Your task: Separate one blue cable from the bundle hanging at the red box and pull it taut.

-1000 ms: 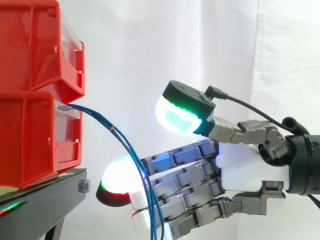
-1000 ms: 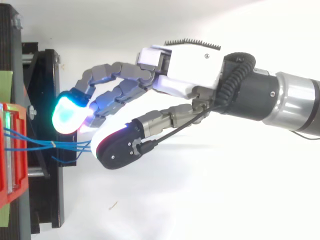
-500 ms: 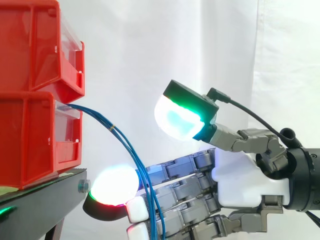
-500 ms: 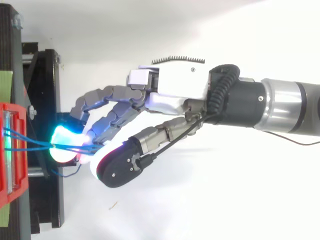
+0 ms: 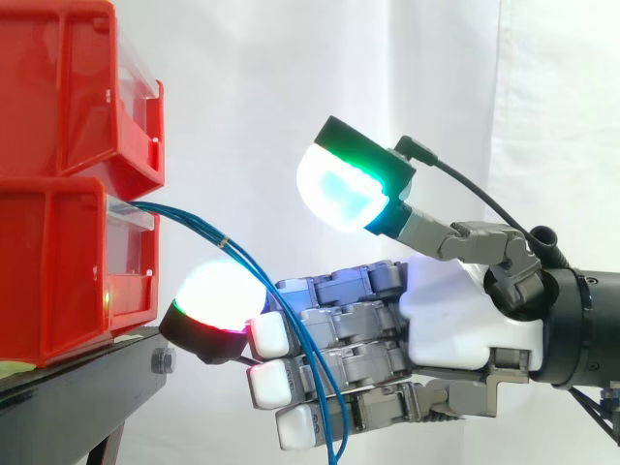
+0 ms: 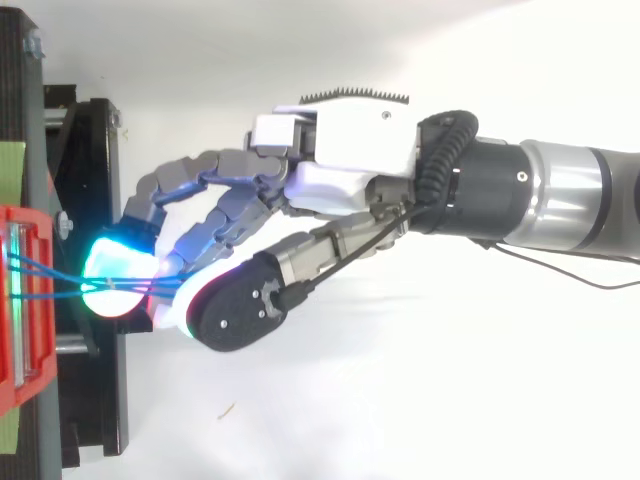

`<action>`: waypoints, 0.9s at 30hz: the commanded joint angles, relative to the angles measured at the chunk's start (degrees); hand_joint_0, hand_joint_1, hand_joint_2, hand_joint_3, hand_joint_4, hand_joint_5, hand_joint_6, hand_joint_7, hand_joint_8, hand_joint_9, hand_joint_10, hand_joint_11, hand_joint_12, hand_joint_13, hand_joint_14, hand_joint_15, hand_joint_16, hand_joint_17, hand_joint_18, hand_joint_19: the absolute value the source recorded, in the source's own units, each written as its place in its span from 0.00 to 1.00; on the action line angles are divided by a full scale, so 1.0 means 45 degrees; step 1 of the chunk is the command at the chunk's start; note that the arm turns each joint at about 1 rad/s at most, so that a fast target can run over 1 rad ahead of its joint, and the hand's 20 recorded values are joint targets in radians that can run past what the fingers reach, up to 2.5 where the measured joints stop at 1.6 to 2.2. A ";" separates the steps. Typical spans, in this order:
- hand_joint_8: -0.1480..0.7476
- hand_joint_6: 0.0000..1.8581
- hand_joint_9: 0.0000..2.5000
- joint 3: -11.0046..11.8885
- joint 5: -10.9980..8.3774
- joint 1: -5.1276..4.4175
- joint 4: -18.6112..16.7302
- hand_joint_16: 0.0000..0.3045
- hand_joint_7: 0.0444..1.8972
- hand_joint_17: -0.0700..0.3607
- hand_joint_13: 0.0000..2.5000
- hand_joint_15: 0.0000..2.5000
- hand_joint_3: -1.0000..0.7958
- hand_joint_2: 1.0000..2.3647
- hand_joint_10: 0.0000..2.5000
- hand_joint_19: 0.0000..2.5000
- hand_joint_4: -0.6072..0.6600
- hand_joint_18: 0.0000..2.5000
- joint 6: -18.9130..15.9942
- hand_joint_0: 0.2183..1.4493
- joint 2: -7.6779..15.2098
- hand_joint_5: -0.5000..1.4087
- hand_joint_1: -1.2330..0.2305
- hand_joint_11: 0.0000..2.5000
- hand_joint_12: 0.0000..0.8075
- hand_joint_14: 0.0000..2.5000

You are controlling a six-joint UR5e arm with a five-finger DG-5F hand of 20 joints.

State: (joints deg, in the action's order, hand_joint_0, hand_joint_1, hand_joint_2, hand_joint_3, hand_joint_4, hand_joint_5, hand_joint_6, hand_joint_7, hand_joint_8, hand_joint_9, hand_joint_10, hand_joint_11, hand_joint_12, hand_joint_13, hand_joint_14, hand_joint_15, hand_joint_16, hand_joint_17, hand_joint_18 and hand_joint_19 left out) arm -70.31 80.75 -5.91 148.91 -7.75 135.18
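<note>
Off to the left, the stacked red plastic bins [image 5: 58,242] sit on a black metal stand [image 5: 77,387]. A bundle of thin blue cables [image 5: 221,239] leaves the lower bin and curves down across the robot hand [image 5: 450,320]. The hand's fingers [image 5: 334,325] reach out nearly straight toward the bin. Its glowing thumb pad [image 5: 344,189] is lifted well above them, and nothing is pinched.

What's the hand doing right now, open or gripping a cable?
Hand: open, fingers stretched out, thumb raised well above them; the blue cables run across the fingers, none pinched.
</note>
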 commanded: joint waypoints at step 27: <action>0.54 0.28 0.36 0.0000 -0.0016 0.0025 -0.0180 0.11 0.61 0.34 0.38 0.19 0.44 0.01 0.00 0.19 0.65 0.30 0.0825 0.40 0.0000 0.20 0.36 0.24 0.42 0.01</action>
State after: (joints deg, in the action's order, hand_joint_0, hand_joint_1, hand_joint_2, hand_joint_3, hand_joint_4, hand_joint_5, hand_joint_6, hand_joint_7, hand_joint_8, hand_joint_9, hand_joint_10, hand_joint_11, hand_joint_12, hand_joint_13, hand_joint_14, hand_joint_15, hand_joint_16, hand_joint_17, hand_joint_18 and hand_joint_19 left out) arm -70.32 80.52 -5.78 147.94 -5.06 135.17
